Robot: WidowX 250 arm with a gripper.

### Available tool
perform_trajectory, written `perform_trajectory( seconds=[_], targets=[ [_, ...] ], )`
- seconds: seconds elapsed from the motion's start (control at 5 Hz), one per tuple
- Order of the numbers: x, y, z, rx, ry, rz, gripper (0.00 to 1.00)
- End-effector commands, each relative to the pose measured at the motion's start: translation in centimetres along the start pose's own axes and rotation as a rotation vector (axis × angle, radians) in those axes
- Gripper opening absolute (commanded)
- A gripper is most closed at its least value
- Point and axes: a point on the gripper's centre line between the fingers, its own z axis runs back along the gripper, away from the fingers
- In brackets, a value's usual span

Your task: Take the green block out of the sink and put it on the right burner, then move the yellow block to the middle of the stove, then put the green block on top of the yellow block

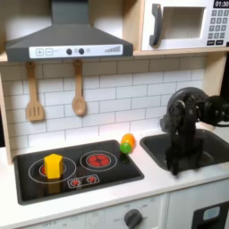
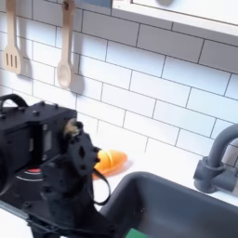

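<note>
The gripper [image 1: 182, 164] is above the sink [image 1: 152, 150], its opening hidden.

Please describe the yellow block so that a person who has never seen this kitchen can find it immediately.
Find the black stove set in the white counter below the grey hood. It has two red ring burners; the yellow block stands on the burner at the first exterior view's left. It is a plain, solid yellow block with flat sides, unlike the round orange, yellow and green toy at the stove's far corner.

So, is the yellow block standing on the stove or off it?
On it. The yellow block stands upright on the left burner of the stove in the first exterior view.
</note>
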Motion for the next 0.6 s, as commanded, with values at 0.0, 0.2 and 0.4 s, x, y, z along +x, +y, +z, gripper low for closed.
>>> perform_trajectory(
  seconds=[0.0, 0.2, 0.4],
  targets=[
    [1.8, -1.9, 0.3, -0.042, -0.028, -0.004, 1.0],
    [2.6, -1.7, 0.1, -0.04, -0.031, 0.018, 1.0],
    [3.4, -1.6, -0.5, -0.017, -0.033, 0.022, 1.0]
  ],
)
